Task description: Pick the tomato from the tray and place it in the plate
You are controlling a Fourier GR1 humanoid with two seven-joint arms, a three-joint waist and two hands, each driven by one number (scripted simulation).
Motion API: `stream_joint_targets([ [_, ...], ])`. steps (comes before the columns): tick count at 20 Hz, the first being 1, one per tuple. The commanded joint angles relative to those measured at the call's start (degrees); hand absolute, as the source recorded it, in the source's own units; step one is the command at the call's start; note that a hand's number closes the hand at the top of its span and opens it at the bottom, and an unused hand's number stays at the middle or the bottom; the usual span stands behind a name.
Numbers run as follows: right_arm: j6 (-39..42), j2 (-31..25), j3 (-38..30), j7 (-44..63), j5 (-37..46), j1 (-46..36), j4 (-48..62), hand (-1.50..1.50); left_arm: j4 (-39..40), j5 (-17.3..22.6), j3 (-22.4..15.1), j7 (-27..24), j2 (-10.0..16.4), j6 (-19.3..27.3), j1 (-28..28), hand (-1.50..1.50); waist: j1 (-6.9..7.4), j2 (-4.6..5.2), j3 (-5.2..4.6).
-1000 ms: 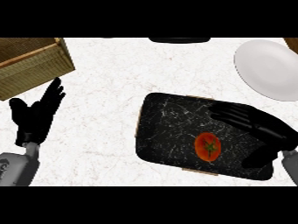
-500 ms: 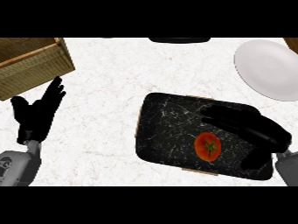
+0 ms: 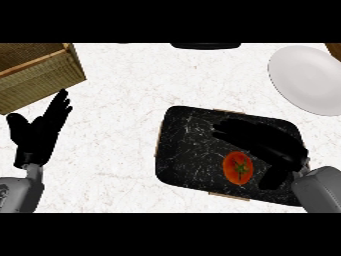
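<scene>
Right hand point(image 3: 265, 144): I saw fingers spread beside the tomato point(image 3: 238, 168) on the tray point(image 3: 188, 150), gripping nothing.
Left hand point(image 3: 36, 134): fingers straight, empty.

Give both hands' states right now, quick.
Left hand: open, holding nothing, at the view's left.
Right hand: open above the tray, by the tomato, not holding it.

A single head view looks steeply down onto the counter point(image 3: 129, 150).
</scene>
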Motion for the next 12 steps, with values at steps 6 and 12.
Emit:
stream_joint_targets([
  [6,-5.3,6.4,1.4,-1.7,11.1,0.2,7.5,-1.50,-1.6,-3.0,2.0,0.5,-2.3,-2.1,1.3,0.00,0.19,0.02,0.01],
  [12,0.4,4.1,2.6,-7.0,13.0,-1.2,6.5,1.50,-1.4,-4.9,2.4,-0.2,-4.6,-0.9,2.0,0.00,0.19,0.03,0.01],
])
